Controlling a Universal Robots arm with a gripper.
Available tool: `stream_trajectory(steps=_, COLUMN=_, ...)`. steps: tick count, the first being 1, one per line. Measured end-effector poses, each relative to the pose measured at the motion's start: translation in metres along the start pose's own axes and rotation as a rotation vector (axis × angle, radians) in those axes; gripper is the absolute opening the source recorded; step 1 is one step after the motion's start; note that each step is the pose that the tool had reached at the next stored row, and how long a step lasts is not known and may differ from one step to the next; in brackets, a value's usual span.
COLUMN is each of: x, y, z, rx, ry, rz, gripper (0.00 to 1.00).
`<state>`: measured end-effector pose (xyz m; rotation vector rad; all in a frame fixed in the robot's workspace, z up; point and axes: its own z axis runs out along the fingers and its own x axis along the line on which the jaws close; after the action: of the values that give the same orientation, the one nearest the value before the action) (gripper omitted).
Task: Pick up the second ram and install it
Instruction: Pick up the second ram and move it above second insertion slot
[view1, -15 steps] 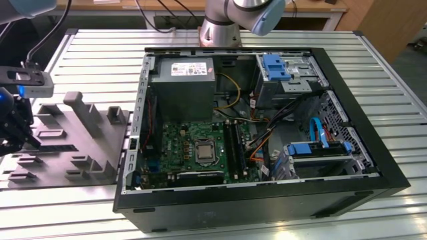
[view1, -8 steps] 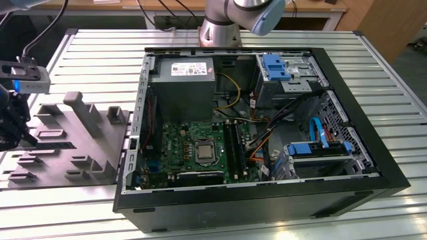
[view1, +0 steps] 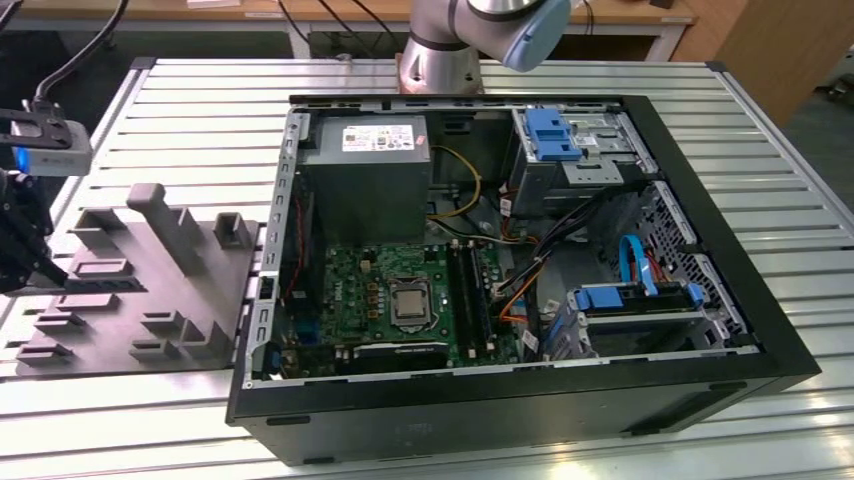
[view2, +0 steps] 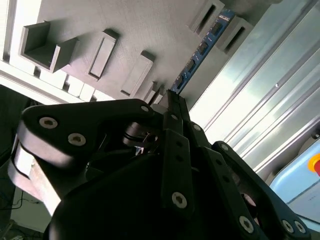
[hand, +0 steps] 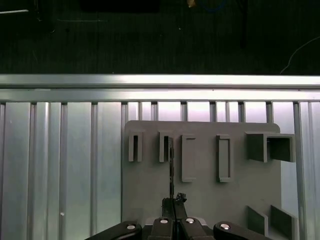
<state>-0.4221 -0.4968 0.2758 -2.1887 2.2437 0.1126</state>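
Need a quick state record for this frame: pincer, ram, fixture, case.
pincer: closed on the second ram's near end
second ram: edge-on over the grey fixture tray; seated or lifted, cannot tell
PC case: open, on the slotted table, to the exterior view's right of the tray
motherboard: exposed inside the case; second ram not yet installed

Open black case (view1: 507, 400) laid flat on slatted table (view1: 200, 110); grey power supply (view1: 367, 165) and green motherboard (view1: 360, 290) housed inside; grey fixture (view1: 134, 300) placed alongside.
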Motion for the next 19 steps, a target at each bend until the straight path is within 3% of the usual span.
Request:
stream_trajectory(steps=11, x=-0.001, y=0.0009, z=-0.019, rx=0.0, ry=0.0, rz=0.0, gripper=0.11)
stream_trajectory(steps=19, x=-0.002, y=0.0018, z=-0.0373, rx=0.0001, ry=-0.0001, rz=0.0, gripper=0.11)
